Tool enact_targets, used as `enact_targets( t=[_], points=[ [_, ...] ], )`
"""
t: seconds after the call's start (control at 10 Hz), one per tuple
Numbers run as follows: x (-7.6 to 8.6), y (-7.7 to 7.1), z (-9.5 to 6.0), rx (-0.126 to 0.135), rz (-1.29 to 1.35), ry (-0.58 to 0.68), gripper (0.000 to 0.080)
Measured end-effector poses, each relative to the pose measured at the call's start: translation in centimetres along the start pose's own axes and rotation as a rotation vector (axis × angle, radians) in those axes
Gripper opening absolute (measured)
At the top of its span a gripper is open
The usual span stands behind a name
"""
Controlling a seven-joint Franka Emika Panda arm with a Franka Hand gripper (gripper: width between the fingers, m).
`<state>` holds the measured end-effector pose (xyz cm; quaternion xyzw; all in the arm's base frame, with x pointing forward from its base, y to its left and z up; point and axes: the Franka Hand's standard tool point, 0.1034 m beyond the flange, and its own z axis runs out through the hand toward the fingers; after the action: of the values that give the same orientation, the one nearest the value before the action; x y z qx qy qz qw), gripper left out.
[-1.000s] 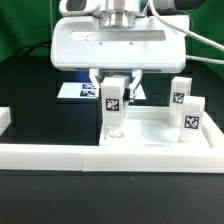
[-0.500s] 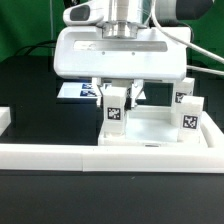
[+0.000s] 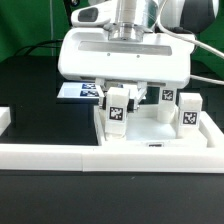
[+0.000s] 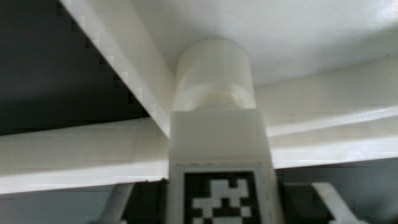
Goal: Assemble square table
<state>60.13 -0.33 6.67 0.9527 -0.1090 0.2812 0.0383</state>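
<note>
The white square tabletop lies behind the front border wall. Three short tagged legs stand upright on it. One leg is at its front corner on the exterior view's left, and two more are at the exterior view's right. My gripper hangs over the front-left leg and straddles its top. In the wrist view this leg runs down to the tabletop. The gripper is closed on the leg.
A long low white border wall runs along the front, and a short piece of it stands at the exterior view's left. The marker board lies behind on the black table. The wide white hand housing hides the area behind the legs.
The jaws have stayed closed on the front-left leg. The hand has shifted slightly toward the exterior view's right, and the two right-hand legs have moved a little with the tabletop.
</note>
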Motion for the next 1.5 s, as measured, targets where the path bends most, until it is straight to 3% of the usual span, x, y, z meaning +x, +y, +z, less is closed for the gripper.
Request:
enact_targets(
  t=[0.1, 0.3, 0.4, 1.1, 1.4, 1.5],
  points=[
    [0.0, 0.0, 0.0, 0.000, 0.000, 0.000, 0.0363],
    [0.0, 0.0, 0.0, 0.000, 0.000, -0.001, 0.0616],
    [0.0, 0.0, 0.0, 0.000, 0.000, -0.001, 0.0639],
    [-0.1, 0.1, 0.1, 0.003, 0.003, -0.016, 0.0649],
    [1.2, 0.6, -1.4, 0.062, 0.054, -0.177, 0.0649],
    [1.5, 0.7, -1.3, 0.069, 0.067, -0.201, 0.0649]
  ],
)
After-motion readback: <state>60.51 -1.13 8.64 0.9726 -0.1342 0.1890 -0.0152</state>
